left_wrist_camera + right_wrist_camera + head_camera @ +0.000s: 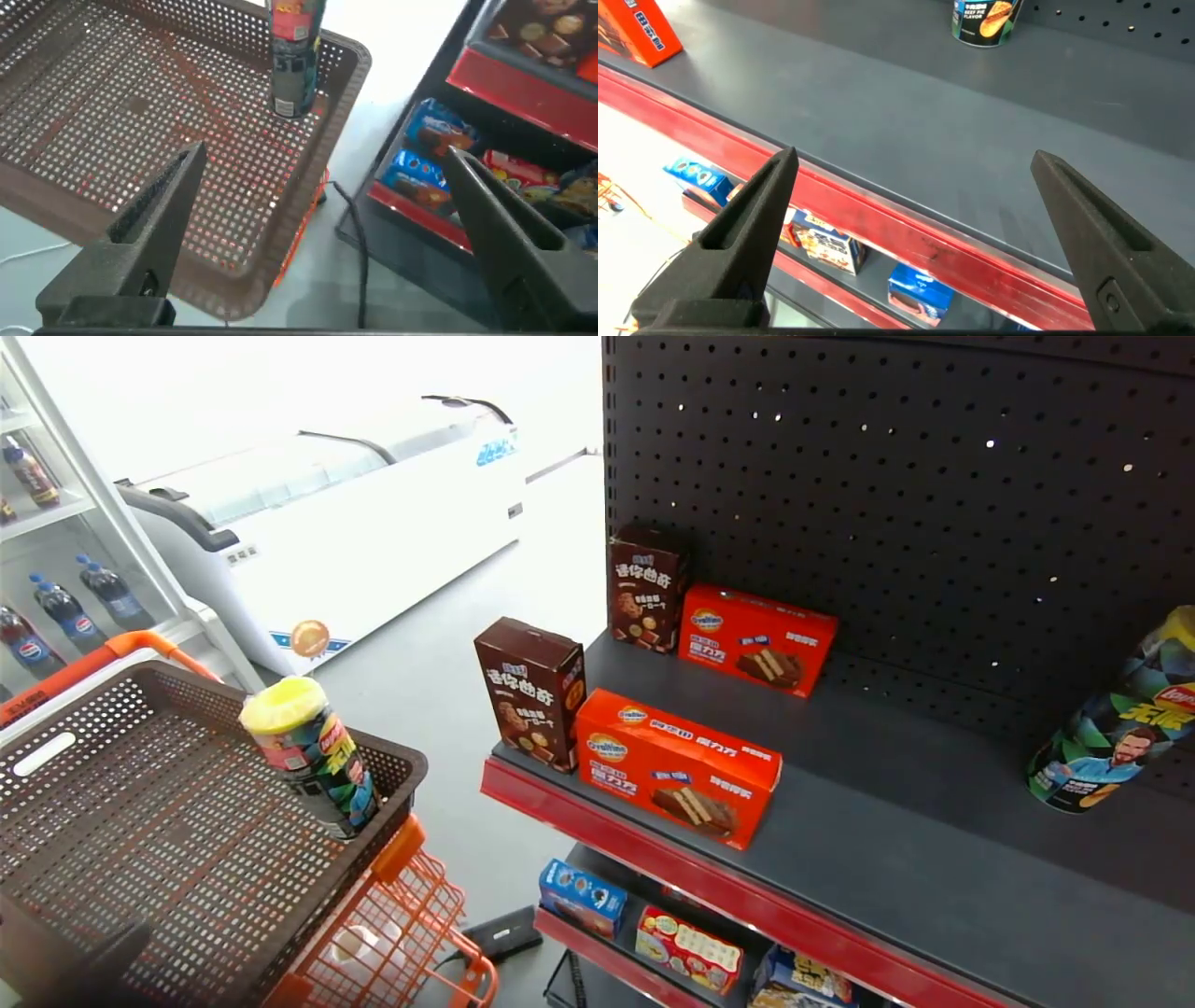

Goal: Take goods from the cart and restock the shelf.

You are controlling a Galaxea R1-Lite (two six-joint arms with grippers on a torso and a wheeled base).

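A chip can (311, 755) with a yellow lid stands upright in the right corner of the brown cart basket (140, 821). My left gripper (322, 154) hovers open over the basket's near rim, with the same can (294, 56) some way beyond its fingertips. A second chip can (1116, 728) stands on the dark shelf (896, 821) at the right, against the pegboard. My right gripper (913, 159) is open and holds nothing, above the shelf's red front edge (906, 233); that can (982, 19) stands farther back on the shelf (906, 112).
Two brown biscuit boxes (532, 693) (646, 586) and two orange wafer boxes (677, 767) (754, 637) stand on the shelf's left part. Lower shelves hold snack packs (581, 894). The orange cart frame (392, 933) sits under the basket. A white chest freezer (355, 523) stands behind.
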